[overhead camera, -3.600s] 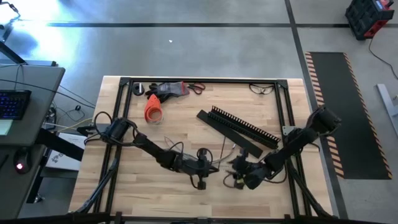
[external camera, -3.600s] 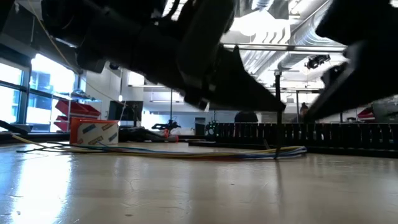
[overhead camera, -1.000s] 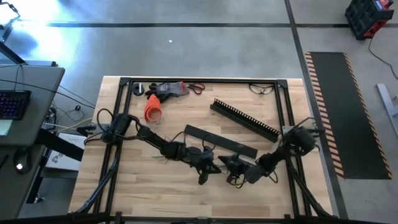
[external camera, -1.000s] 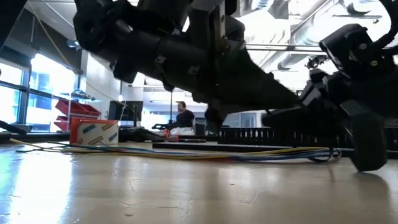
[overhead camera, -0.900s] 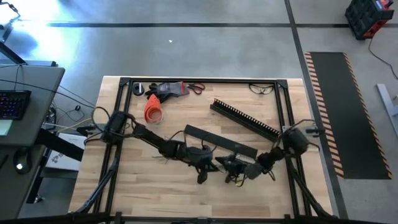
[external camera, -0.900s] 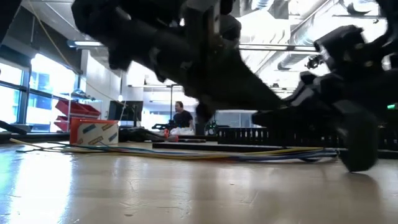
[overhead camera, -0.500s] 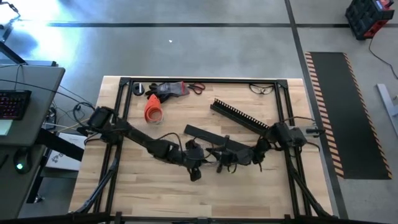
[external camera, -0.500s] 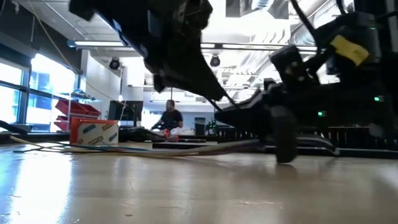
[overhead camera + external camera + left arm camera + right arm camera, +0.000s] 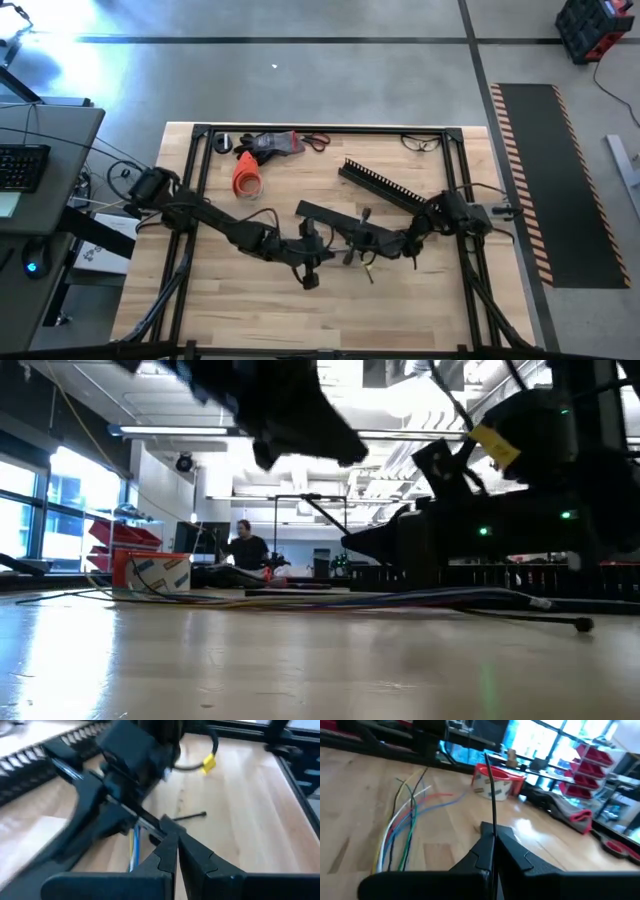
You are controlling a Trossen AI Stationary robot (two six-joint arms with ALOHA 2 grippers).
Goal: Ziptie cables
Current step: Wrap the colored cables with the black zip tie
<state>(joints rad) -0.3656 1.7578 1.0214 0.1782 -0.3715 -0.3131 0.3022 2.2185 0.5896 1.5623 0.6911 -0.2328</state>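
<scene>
The cables (image 9: 395, 837) lie loose on the wood, thin coloured wires also seen in the low view (image 9: 330, 600) and under my left fingers (image 9: 133, 845). My right gripper (image 9: 492, 832) is shut on a thin black zip tie (image 9: 491, 790) at mid-table (image 9: 352, 246). My left gripper (image 9: 175, 840) is shut just left of it (image 9: 318, 250), almost tip to tip with the right one. I cannot tell whether it touches anything. A second black zip tie (image 9: 189, 816) lies flat on the table. My right gripper pinches the zip tie's lower stretch (image 9: 493, 822) between its two fingers. The strip stands up from the fingertips, clear of the table, and leans slightly; its free end (image 9: 485, 754) points away above the fingers.
A black comb-toothed channel (image 9: 395, 190) and a flat black bar (image 9: 340, 222) lie behind the grippers. An orange roll (image 9: 245, 178) and a red-grey glove (image 9: 275, 143) sit at the far left, glasses (image 9: 420, 142) at the far right. A person (image 9: 243, 545) stands beyond the table.
My right gripper has moved toward the table's left and far edge, carrying the zip tie, and now meets my left gripper at mid-table. My left gripper has shifted slightly toward the far edge and risen. The left stayed shut; the right has closed.
</scene>
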